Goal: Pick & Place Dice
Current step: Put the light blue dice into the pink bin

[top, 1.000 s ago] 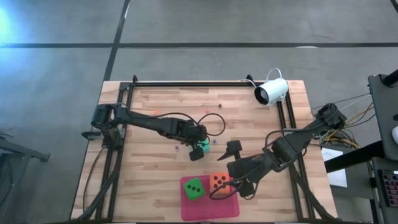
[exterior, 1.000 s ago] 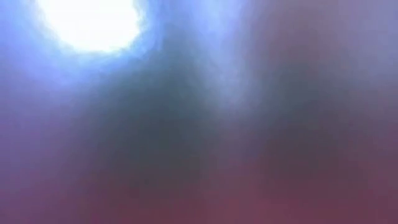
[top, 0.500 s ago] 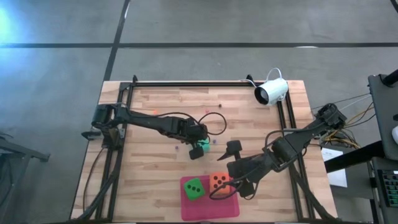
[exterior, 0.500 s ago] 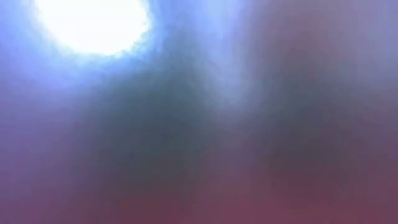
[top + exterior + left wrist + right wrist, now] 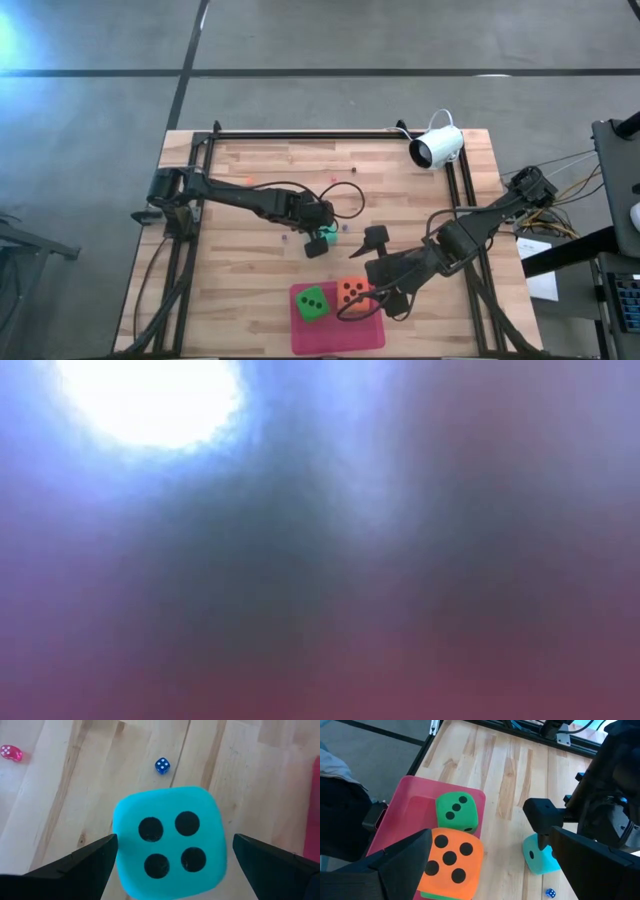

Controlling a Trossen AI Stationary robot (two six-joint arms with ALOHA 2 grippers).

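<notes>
The teal die lies on the wood with four pips up, just beyond the pink mat. My left gripper hangs over it, open, one finger on each side; whether they touch it does not show. One green die sits on the mat. The orange-red die is beside it, five pips up, with a green edge showing under it. My right gripper is open wide above the orange-red die, which is close to one finger.
A white camera stands at the table's far right corner. Black frame rails run along the left, right and far edges. A tiny blue die and a tiny pink die lie on the wood near the teal die.
</notes>
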